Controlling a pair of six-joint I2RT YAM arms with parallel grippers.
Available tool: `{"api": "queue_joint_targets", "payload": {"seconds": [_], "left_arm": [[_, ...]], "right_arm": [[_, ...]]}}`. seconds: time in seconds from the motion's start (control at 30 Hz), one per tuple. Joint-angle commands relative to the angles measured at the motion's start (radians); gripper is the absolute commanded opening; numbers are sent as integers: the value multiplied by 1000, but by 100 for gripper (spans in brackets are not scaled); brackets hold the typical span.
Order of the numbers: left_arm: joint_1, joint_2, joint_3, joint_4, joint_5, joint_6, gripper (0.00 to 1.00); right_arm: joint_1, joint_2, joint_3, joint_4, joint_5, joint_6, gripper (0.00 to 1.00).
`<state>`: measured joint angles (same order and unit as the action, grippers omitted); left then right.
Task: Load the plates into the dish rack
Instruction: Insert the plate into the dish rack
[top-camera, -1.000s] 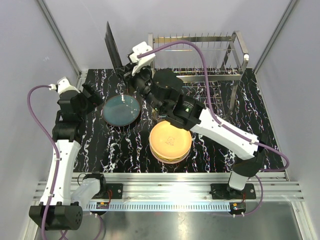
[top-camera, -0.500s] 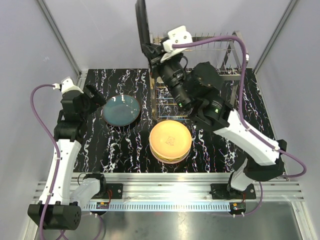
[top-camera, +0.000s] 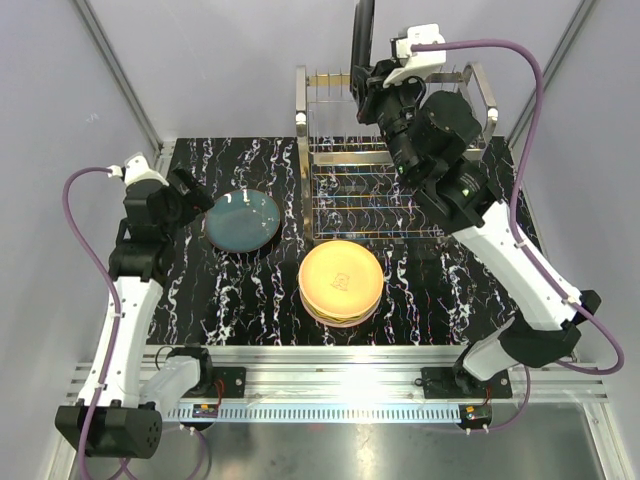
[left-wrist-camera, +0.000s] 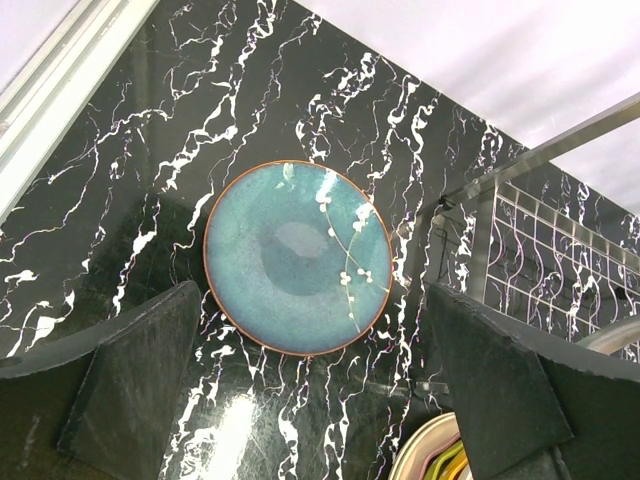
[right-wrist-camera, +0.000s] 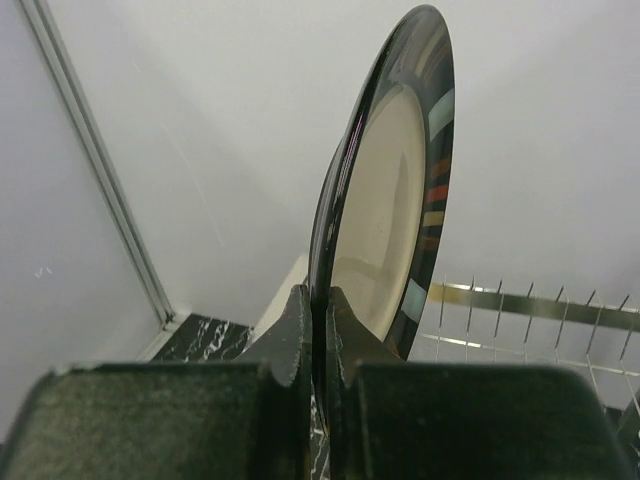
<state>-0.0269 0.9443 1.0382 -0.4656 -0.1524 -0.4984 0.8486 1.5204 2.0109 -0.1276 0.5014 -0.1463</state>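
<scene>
- Fingers (right-wrist-camera: 285, 345) of the right gripper (right-wrist-camera: 312, 300) pinch the dark plate (right-wrist-camera: 385, 200) upright by its rim; the dish rack (top-camera: 301, 105) sits below them.
- Left gripper (left-wrist-camera: 310, 300) gapes, blue plate (left-wrist-camera: 290, 255) flat beneath it, plate stack (top-camera: 341, 282) off to its right.

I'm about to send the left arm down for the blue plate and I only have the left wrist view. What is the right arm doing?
Observer: The right arm holds a dark-rimmed plate with a cream centre upright on edge, jaws shut on its rim.
Operator: Where is that relative to the rack?
Observer: In the top view it is above the back of the dish rack, toward the left end, and not yet slotted in.
Operator: Any plates loaded yet?
Observer: None that I can see, though the arm hides part of the rack.
</scene>
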Motion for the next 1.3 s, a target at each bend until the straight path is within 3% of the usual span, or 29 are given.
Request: {"api": "queue_joint_targets", "payload": {"seconds": [0.0, 0.33, 0.73, 1.13, 1.27], "left_arm": [[-4, 17, -1, 53, 27, 0, 99], [-5, 27, 0, 56, 45, -3, 99], [-5, 31, 2, 53, 56, -5, 99], [-5, 36, 2, 54, 68, -6, 99], [-5, 36, 2, 54, 70, -6, 99]], "right_arm": [[-28, -19, 40, 135, -167, 93, 0], [-56, 86, 127, 83, -233, 103, 0], [-69, 129, 97, 145, -224, 102, 0], [-89, 181, 284, 68, -238, 82, 0], [-88, 172, 243, 89, -238, 106, 0]]}}
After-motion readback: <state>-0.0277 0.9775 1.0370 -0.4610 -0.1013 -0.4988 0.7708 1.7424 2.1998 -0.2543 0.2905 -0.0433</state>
